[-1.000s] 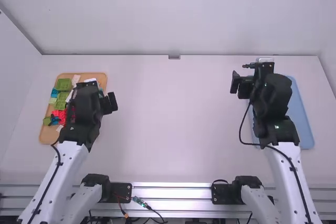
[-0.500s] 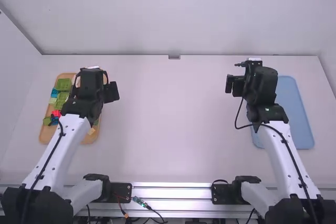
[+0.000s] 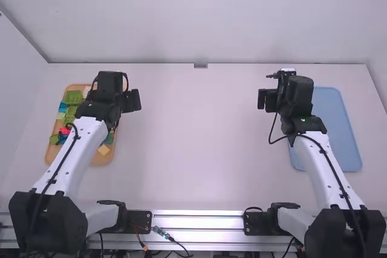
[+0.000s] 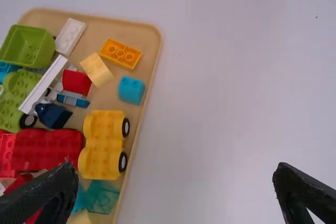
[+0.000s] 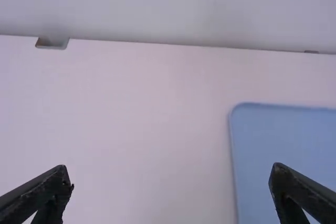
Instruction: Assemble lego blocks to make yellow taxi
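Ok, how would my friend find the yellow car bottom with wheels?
On the white table, on the robot's left, there's a tan tray. Near its edge, beside the long red block, lies a chunky yellow piece. The orange brick has no wheels, but this one shows two black wheels.

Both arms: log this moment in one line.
left gripper open, empty | right gripper open, empty | yellow wheeled piece in tan tray | assembly apparently not begun

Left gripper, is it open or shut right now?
Open: in the left wrist view, the left gripper has its two fingers spread wide apart, gripping nothing.
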Robot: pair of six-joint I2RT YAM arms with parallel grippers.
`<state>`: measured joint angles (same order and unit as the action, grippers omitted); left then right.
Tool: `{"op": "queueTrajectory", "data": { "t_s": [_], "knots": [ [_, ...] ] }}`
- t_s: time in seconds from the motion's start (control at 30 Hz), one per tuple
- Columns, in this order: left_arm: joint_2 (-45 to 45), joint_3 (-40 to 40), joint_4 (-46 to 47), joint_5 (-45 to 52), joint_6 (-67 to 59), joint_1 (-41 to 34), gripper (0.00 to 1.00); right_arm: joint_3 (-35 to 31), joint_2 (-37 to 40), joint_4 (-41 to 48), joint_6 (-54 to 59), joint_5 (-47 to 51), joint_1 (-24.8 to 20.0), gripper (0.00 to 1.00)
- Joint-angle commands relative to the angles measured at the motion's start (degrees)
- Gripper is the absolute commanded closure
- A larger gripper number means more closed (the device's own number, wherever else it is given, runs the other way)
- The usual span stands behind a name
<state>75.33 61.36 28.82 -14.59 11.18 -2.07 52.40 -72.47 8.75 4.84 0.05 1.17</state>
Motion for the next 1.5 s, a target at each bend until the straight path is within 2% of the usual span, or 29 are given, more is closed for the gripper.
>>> {"op": "queueTrajectory", "data": {
  "t_s": [0.0, 0.2, 0.33, 0.43, 0.57, 0.7, 1.03, 1.3, 1.47],
  "knots": [
    [-0.1, 0.7, 0.3, 0.3, -4.5, -0.2, 0.01, 0.9, 0.0, -0.7, 0.2, 0.0, 0.4, 0.01],
    [-0.1, -2.4, -1.8, 0.0, -4.6, 0.5, 0.01, 0.9, 0.0, -0.9, 0.2, 0.0, 0.4, 0.01],
    [1.5, -3.3, -3.2, 0.4, -2.4, 3.8, 0.01, 0.9, 0.0, -0.9, 0.1, 0.0, 0.4, 0.01],
    [2.9, -3.2, -3.1, 5.4, -3.0, 8.5, 0.01, 0.9, 0.0, -0.8, 0.2, 0.0, 0.4, 0.01],
    [8.0, -1.8, -4.2, 18.8, -8.3, 18.0, 0.01, 0.9, 0.0, -0.8, 0.2, 0.0, 0.4, 0.01],
    [13.0, 0.2, -2.3, 22.9, -11.1, 23.1, 0.01, 0.9, 0.0, -0.8, 0.1, -0.1, 0.4, 0.01],
    [26.4, 11.0, 6.6, 20.9, -18.1, 24.6, 0.01, 0.9, 0.0, -0.9, 0.1, -0.2, 0.4, 0.01],
    [30.9, 11.3, 7.1, 17.8, -18.1, 24.5, 0.00, 0.9, 0.0, -1.0, 0.2, -0.2, 0.4, 0.01],
    [31.1, 9.9, 6.4, 16.6, -18.3, 24.6, 0.18, 0.9, 0.0, -1.4, 0.2, -0.1, 0.4, 0.01]
  ]
}}
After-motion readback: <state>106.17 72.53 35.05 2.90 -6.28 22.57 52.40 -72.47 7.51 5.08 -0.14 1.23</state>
